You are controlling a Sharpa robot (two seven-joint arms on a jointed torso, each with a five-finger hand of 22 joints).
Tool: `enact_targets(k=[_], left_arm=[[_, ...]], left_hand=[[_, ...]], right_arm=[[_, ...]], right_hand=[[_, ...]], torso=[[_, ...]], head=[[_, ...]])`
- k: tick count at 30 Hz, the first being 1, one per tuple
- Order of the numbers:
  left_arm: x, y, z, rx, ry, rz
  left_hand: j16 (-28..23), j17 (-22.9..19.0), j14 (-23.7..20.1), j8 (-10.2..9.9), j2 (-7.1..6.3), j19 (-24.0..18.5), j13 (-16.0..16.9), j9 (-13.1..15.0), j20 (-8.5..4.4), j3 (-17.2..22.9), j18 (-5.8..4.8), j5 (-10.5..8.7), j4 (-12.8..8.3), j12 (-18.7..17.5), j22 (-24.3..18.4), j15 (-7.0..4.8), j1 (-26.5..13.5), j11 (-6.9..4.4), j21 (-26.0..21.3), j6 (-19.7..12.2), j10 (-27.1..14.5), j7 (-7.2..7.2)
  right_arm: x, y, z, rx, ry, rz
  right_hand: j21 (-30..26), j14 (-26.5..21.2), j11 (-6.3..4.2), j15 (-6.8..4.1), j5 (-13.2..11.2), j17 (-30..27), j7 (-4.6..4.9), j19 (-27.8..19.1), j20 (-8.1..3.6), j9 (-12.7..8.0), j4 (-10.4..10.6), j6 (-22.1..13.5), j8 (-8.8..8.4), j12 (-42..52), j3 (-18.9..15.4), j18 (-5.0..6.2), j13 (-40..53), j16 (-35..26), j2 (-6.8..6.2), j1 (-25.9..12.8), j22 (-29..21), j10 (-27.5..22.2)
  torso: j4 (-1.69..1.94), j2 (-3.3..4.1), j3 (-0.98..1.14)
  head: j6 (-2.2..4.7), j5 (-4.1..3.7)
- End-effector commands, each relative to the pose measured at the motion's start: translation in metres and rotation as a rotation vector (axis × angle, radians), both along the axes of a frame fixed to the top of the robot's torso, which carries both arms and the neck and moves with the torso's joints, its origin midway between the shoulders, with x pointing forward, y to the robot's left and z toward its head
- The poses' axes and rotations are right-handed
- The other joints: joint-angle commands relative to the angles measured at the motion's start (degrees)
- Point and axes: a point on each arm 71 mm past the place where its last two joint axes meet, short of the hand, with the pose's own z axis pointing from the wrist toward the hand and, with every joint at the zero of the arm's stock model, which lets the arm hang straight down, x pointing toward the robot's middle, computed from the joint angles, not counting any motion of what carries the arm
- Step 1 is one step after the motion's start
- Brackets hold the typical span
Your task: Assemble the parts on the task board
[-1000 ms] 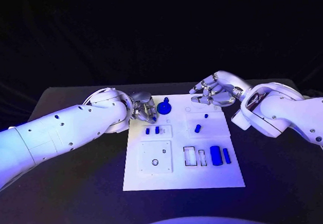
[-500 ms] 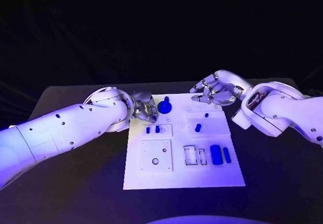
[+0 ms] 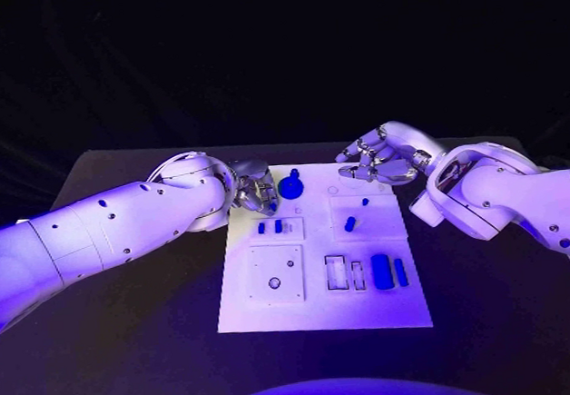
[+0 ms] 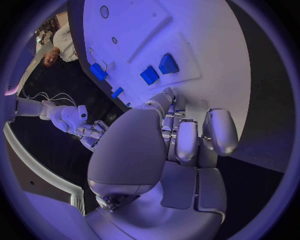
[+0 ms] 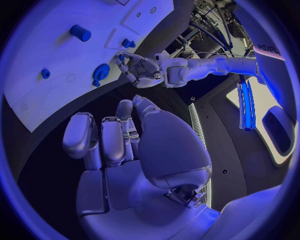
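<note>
The white task board (image 3: 322, 315) lies in the middle of the black table. At its far end stands a round blue part with a knob (image 3: 291, 188), also seen in the right wrist view (image 5: 100, 71). My left hand (image 3: 252, 191) hovers just beside that part, apart from it, fingers curled in with nothing held (image 4: 181, 140). My right hand (image 3: 381, 163) hangs over the board's far right corner, fingers likewise curled and empty (image 5: 112, 140). Two small blue blocks (image 3: 270, 227) sit in a tray, and a blue peg (image 3: 350, 224) stands mid-board.
A thick blue cylinder (image 3: 381, 271) and a slim blue bar (image 3: 400, 272) lie at the board's near right, next to two narrow slots (image 3: 335, 275). A square plate with a hole (image 3: 276, 275) sits near left. Black table (image 3: 125, 345) surrounds the board.
</note>
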Motion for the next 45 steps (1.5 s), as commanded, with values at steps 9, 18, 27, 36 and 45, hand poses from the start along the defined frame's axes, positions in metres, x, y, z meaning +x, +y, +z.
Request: enact_targets(k=[9, 18, 27, 36, 45], left_arm=[[0.0, 0.0, -0.001, 0.013, 0.007, -0.003], [-0.001, 0.002, 0.0, 0.011, 0.004, 0.0], [-0.002, 0.004, 0.001, 0.006, -0.002, 0.0], [-0.002, 0.006, 0.001, 0.004, -0.005, 0.004], [-0.001, 0.017, 0.008, -0.067, -0.036, 0.049]], left_hand=[[-0.2, -0.3, 0.0, -1.1, -0.53, -0.2, -0.1, -0.5, 0.32, 0.5, -0.48, -0.17, -0.2, -0.7, 3.9, 0.53, -0.7, 0.57, -0.3, -1.4, -0.4, 0.46], [-0.2, -0.5, -0.1, -1.6, -0.78, -0.3, 0.0, -0.9, 0.46, 0.7, -0.45, -0.18, -0.2, -0.9, 3.9, 0.67, -0.9, 0.74, -0.5, -2.2, -0.5, 0.69], [-0.3, -0.6, -0.1, -1.6, -0.75, -0.3, 0.0, -0.9, 0.49, 0.8, -0.42, -0.17, -0.2, -0.9, 3.8, 0.7, -0.9, 0.76, -0.6, -2.1, -0.6, 0.68], [-0.3, -0.7, -0.1, -1.5, -0.71, -0.4, 0.0, -0.9, 0.52, 0.9, -0.4, -0.16, -0.3, -0.9, 3.8, 0.71, -0.9, 0.74, -0.7, -1.8, -0.6, 0.63], [-1.5, -2.8, -1.1, -2.7, -1.04, -1.4, -0.1, -2.0, 1.02, 1.7, 0.04, -0.12, -0.6, -1.5, 2.7, 1.35, -1.0, 1.58, -3.2, -4.3, -1.9, 1.71]], right_arm=[[0.0, 0.0, 0.0, -0.001, -0.005, 0.009], [0.0, 0.0, 0.0, -0.001, -0.005, 0.008], [0.0, 0.0, 0.0, -0.003, -0.002, 0.008], [0.0, 0.0, -0.001, -0.003, -0.002, 0.008], [0.005, -0.008, -0.003, -0.021, 0.004, -0.019]], right_hand=[[-0.4, 2.0, -0.05, 0.02, 0.2, -0.1, -0.11, -0.4, 0.1, 0.0, 0.3, -0.4, 0.2, 0.1, -0.1, 1.09, -0.1, -0.3, 0.27, -0.3, -0.1, -0.2], [-0.5, 1.9, -0.04, 0.02, 0.2, -0.2, -0.1, -0.5, 0.1, 0.0, 0.3, -0.5, 0.2, -0.1, -0.1, 1.12, -0.2, -0.4, 0.25, -0.3, -0.2, -0.3], [-0.5, 1.9, -0.04, 0.02, 0.2, -0.2, -0.1, -0.5, 0.1, 0.0, 0.3, -0.5, 0.2, -0.1, -0.1, 1.12, -0.2, -0.4, 0.25, -0.3, -0.2, -0.3], [-0.5, 1.9, -0.04, 0.02, 0.2, -0.2, -0.1, -0.5, 0.1, 0.0, 0.3, -0.5, 0.2, -0.1, -0.1, 1.12, -0.2, -0.4, 0.25, -0.3, -0.2, -0.3], [-2.2, 1.1, -0.01, 0.04, 0.3, -2.7, -0.1, -2.2, 0.1, 0.1, 0.0, -0.3, 0.39, -6.8, 0.6, 1.71, -5.7, -3.3, 0.07, 0.5, -3.3, -5.0]], torso=[[-0.04, 0.03, 0.0], [-0.01, 0.02, -0.02], [0.01, -0.01, -0.03], [-0.05, 0.01, 0.0], [-0.13, -0.05, 0.05]], head=[[-0.16, 0.06], [-0.28, 0.04], [-0.32, 0.01], [-0.29, 0.09], [-0.07, 0.22]])
